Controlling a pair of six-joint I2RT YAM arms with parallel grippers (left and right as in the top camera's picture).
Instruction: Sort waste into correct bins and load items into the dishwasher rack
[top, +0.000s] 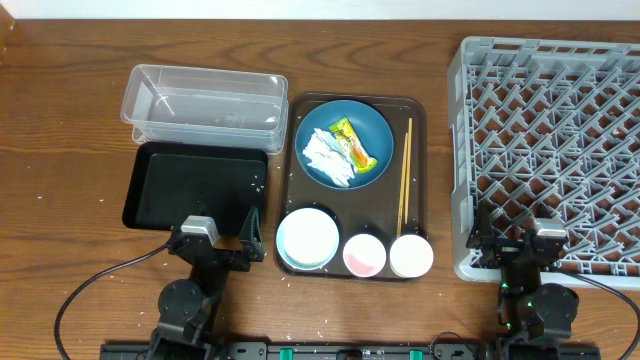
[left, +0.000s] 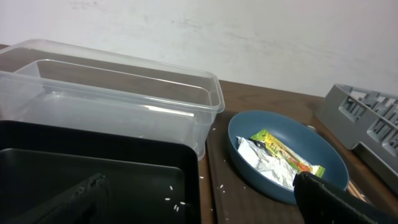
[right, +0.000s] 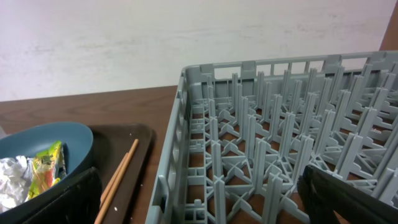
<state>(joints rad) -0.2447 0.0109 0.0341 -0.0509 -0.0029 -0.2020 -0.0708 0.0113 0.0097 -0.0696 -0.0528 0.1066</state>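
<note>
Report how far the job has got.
Nothing looks done: the dishwasher rack and clear tub are empty. Nothing in hand; left gripper and right gripper are open. Left: tissue and wrapper in the blue bowl to bin, then it, white bowl, pink cup, white cup, chopsticks to load.

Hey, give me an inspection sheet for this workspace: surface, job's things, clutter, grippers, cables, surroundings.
Surface: wooden table, small white specks scattered on it.
Bins: clear tub looks empty; black tray holds a few rice grains.
Waste: tissue and snack wrapper lie in the blue bowl.
Dishes: blue bowl, chopsticks, white bowl, pink cup and white cup, all on the brown serving tray.
Rack: dishwasher rack empty.
Clutter: nothing seen.
Grippers: left gripper and right gripper open, empty.
Cables: black cables trail from both arms.
Surroundings: white wall.
</note>
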